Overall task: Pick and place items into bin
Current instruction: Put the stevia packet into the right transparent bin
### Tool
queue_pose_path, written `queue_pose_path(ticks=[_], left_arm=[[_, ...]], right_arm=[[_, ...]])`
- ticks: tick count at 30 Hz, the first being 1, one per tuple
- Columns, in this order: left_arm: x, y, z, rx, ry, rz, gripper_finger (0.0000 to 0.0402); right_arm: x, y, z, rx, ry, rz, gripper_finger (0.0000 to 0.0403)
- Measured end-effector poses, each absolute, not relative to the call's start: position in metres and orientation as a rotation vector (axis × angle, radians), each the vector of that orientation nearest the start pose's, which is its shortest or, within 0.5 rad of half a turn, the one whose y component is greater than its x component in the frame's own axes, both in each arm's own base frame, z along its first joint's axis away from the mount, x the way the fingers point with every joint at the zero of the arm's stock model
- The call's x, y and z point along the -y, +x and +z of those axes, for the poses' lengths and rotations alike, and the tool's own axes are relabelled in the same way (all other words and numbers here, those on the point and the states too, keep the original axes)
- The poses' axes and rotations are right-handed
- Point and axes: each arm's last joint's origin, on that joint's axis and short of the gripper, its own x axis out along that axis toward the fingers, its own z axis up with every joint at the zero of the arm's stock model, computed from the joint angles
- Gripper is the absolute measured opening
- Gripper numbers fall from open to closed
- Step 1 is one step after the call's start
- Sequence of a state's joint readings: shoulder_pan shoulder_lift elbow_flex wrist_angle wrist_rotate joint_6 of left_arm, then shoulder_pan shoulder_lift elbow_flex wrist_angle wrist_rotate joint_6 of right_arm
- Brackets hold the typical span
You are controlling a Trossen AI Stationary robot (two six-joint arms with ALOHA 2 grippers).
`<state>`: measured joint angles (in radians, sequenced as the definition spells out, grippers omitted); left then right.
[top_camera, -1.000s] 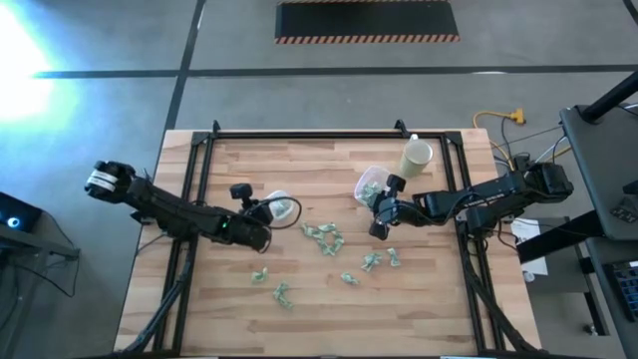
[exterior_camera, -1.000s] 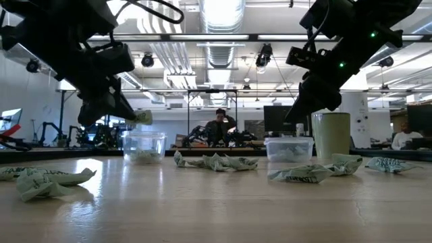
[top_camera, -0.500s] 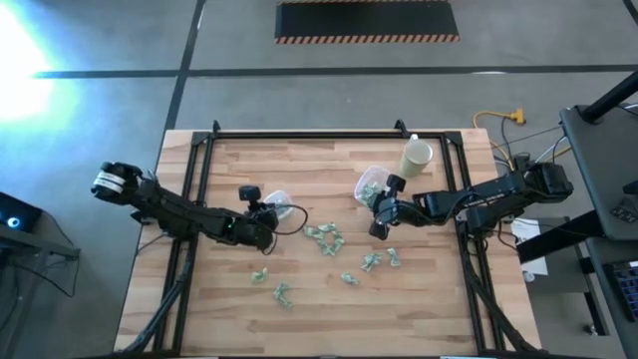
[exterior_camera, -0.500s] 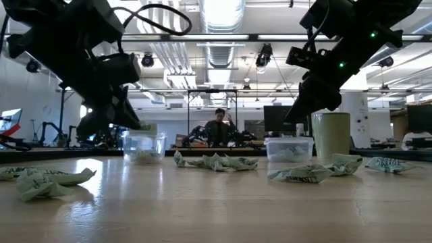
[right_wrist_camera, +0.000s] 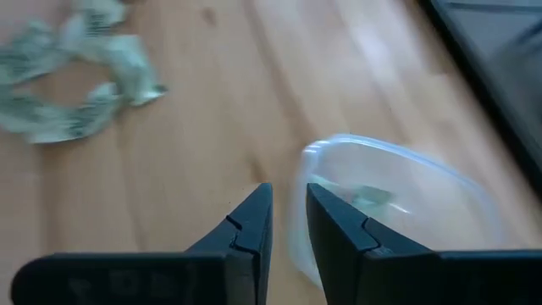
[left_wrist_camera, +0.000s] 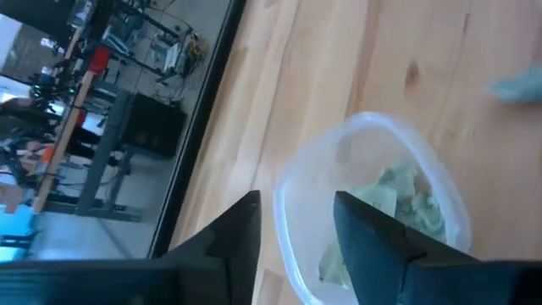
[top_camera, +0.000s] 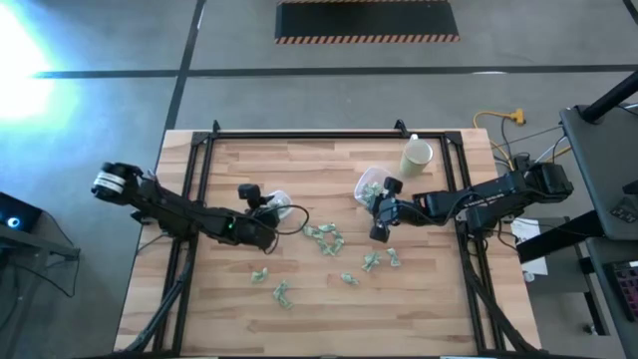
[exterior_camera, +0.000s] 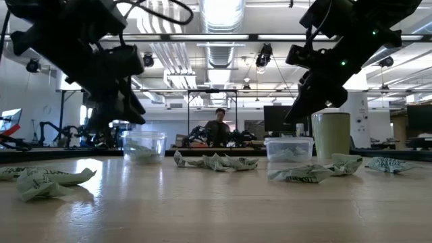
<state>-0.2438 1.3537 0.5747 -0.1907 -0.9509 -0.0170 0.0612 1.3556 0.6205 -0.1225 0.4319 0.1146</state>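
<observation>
Many small pale green and white items (top_camera: 324, 237) lie loose on the wooden table (top_camera: 329, 319), more of them nearer the front (top_camera: 282, 292). Two clear tubs stand on it. My left gripper (left_wrist_camera: 296, 203) hovers open over the left tub (top_camera: 282, 204), which holds several items (left_wrist_camera: 402, 199); nothing is between its fingers. My right gripper (right_wrist_camera: 290, 212) hangs above the near rim of the right tub (right_wrist_camera: 398, 199), its fingers a narrow gap apart with nothing between them. Some items lie in that tub.
A tall cream cup (top_camera: 417, 157) stands at the far right, behind the right tub (exterior_camera: 289, 148). Black frame rails (top_camera: 199, 160) run along the table's left, right and far edges. A person (exterior_camera: 217, 128) sits in the room beyond the table.
My left gripper has gone a little toward the left tub, then opened. The pale green item at its fingertips a second ago no longer shows there.
</observation>
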Motion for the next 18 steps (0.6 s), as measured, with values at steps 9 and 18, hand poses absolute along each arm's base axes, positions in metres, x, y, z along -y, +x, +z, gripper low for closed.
queue_pose_path(ticks=[9,18], left_arm=[[0.039,0.221,0.184,-0.739,0.416,0.499,0.0140],[0.051,0.208,0.204,-0.639,0.362,0.440,0.0140]], right_arm=[[-0.018,0.268,0.169,-0.687,0.028,-0.013,0.0073],[-0.025,0.294,0.135,-0.704,-0.055,0.033,0.0111]])
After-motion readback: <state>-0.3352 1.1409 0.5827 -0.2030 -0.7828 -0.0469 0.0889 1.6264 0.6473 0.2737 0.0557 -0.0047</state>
